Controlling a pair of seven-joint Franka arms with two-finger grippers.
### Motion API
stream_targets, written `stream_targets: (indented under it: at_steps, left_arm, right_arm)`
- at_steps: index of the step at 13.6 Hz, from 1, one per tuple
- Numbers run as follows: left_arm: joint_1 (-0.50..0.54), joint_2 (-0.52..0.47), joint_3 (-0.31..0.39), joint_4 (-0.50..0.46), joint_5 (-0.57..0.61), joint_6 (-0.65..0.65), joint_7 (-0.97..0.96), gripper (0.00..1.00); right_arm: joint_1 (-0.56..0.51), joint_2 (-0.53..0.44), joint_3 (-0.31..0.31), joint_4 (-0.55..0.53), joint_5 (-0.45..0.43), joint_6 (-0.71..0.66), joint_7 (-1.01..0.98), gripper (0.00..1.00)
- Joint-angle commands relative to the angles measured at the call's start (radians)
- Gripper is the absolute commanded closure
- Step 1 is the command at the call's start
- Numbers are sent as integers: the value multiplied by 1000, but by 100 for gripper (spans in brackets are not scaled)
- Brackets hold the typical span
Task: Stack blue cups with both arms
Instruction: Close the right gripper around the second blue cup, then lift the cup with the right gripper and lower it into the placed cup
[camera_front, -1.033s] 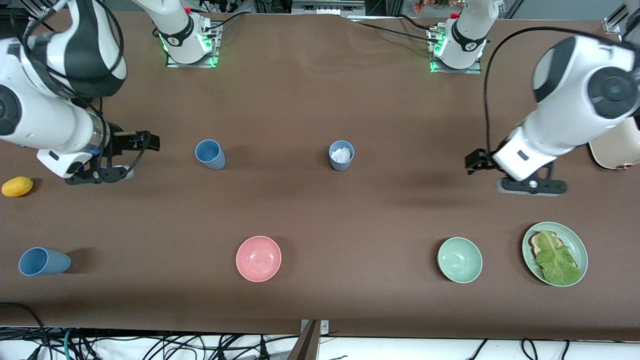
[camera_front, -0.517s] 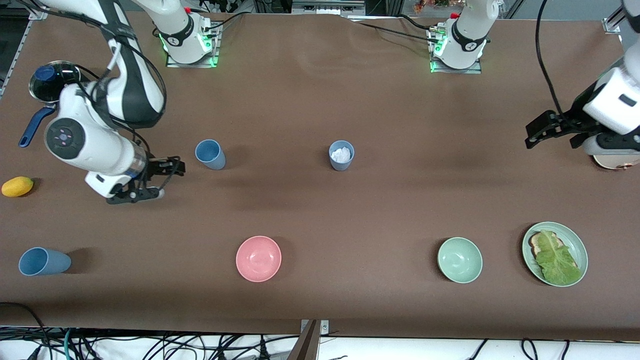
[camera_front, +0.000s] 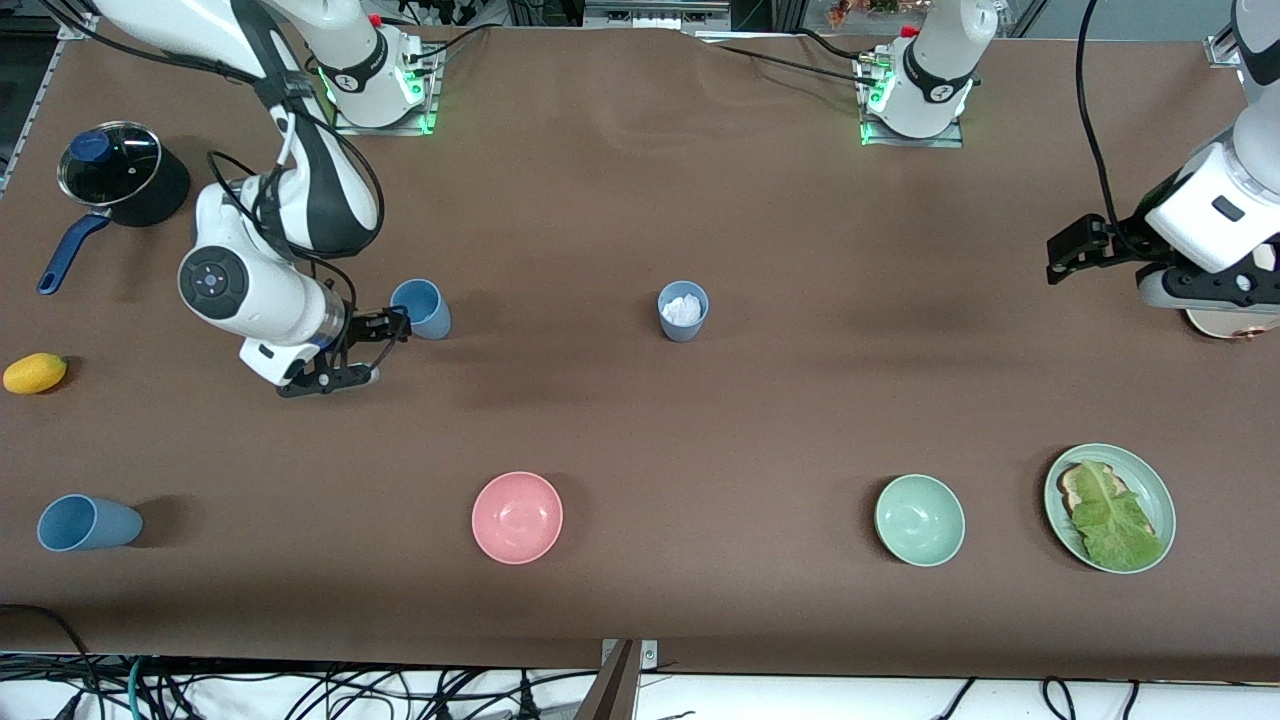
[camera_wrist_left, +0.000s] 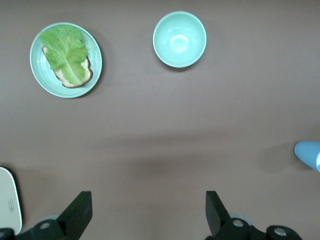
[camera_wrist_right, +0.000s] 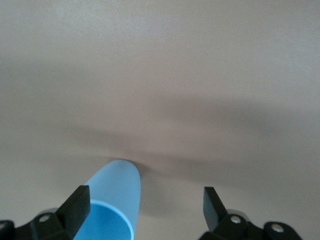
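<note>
Three blue cups on the brown table (camera_front: 640, 420). Upright sky blue cup (camera_front: 420, 308), mouth up, long axis vertical, standing toward the right arm's end. Upright slate blue cup (camera_front: 683, 310) mid-table, mouth up, white crumpled stuff inside. Third blue cup (camera_front: 88, 523) upright, nearer the front camera, long axis vertical, mouth up.

Right gripper (camera_front: 383, 340) just beside the sky blue cup, fingers spread wide, nothing held; closer to the cup than half a second ago. Left gripper (camera_front: 1085, 248) up over the left arm's end of the table, fingers apart, empty, raised and shifted sideways since then. Pot (camera_front: 112, 175) no longer hidden by the right arm.
</note>
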Motion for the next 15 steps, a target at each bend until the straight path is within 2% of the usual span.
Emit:
stream_targets:
  at_steps: [1, 5, 10, 12, 15]
  left_arm:
    - [-36, -27, 16, -17, 20, 6, 16, 0]
    - [-25, -27, 0, -20, 19, -13, 24, 0]
    - [-19, -24, 1, -21, -24, -59, 24, 0]
    - [-19, -22, 1, -20, -24, -59, 24, 0]
    - [-19, -22, 1, -20, -24, -72, 24, 0]
  right_arm:
    - [-13, -71, 10, -68, 16, -16, -2, 0]
    - [-12, -97, 17, -206, 16, 93, -2, 0]
    - [-12, -75, 19, -228, 16, 123, -1, 2]
    - [-10, -71, 31, -238, 16, 139, 1, 17]
    - [-12, -75, 46, -237, 16, 131, 24, 55]
